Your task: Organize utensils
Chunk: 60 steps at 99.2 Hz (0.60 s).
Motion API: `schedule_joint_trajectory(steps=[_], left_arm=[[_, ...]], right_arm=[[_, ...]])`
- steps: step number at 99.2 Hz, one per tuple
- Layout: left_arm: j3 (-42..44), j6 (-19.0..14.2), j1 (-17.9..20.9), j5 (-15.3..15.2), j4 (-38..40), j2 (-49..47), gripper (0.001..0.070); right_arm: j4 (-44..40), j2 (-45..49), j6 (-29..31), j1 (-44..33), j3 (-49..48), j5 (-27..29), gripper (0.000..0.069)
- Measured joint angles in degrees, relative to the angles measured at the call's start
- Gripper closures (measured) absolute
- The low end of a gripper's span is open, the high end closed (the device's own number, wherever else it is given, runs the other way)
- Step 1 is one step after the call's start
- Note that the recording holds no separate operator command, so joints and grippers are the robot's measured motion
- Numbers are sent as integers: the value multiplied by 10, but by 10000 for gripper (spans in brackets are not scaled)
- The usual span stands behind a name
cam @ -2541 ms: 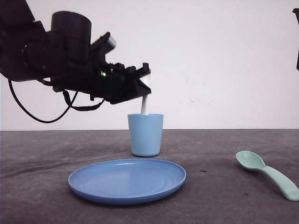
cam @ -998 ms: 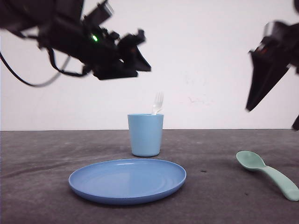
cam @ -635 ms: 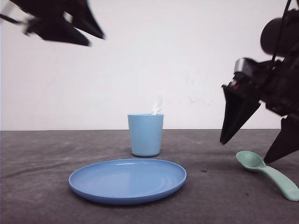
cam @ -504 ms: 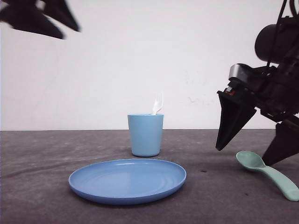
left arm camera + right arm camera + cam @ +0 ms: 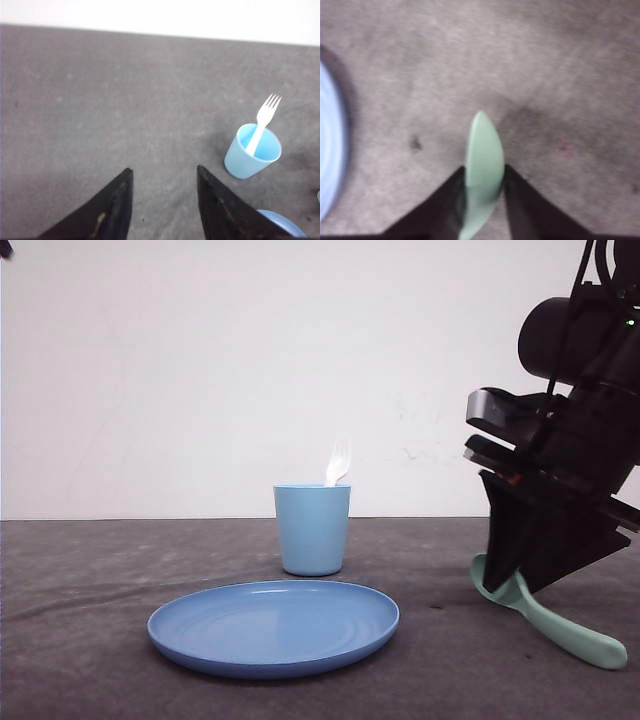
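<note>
The white fork (image 5: 338, 462) stands tines-up in the light blue cup (image 5: 312, 530); the left wrist view shows this fork (image 5: 263, 120) leaning inside the cup (image 5: 252, 158). My left gripper (image 5: 164, 171) hangs open over bare table, well away from the cup and holding nothing. The mint-green spoon (image 5: 560, 628) lies at the right with its bowl turned on edge and its handle end on the table. My right gripper (image 5: 515, 580) is down on it. In the right wrist view the gripper (image 5: 484, 169) is shut on the spoon (image 5: 484, 145), whose bowl sticks out past the fingertips.
A blue round plate (image 5: 273, 625) lies in front of the cup, left of the spoon; its rim (image 5: 327, 150) shows in the right wrist view. The grey table (image 5: 100, 570) runs back to a white wall.
My left arm let go of the fork in the cup and drew up and away to the left. My right arm came down and shut on the spoon, tipping its bowl on edge.
</note>
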Motion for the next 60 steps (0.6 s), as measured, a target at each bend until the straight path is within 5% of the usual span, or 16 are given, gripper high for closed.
schedule_joint_trajectory(steps=[16, 60], left_arm=[[0, 0, 0, 0, 0, -27, 476], [0, 0, 0, 0, -23, -22, 476]], right_arm=[[9, 0, 0, 1, -1, 6, 658], [74, -20, 19, 39, 101, -84, 662]])
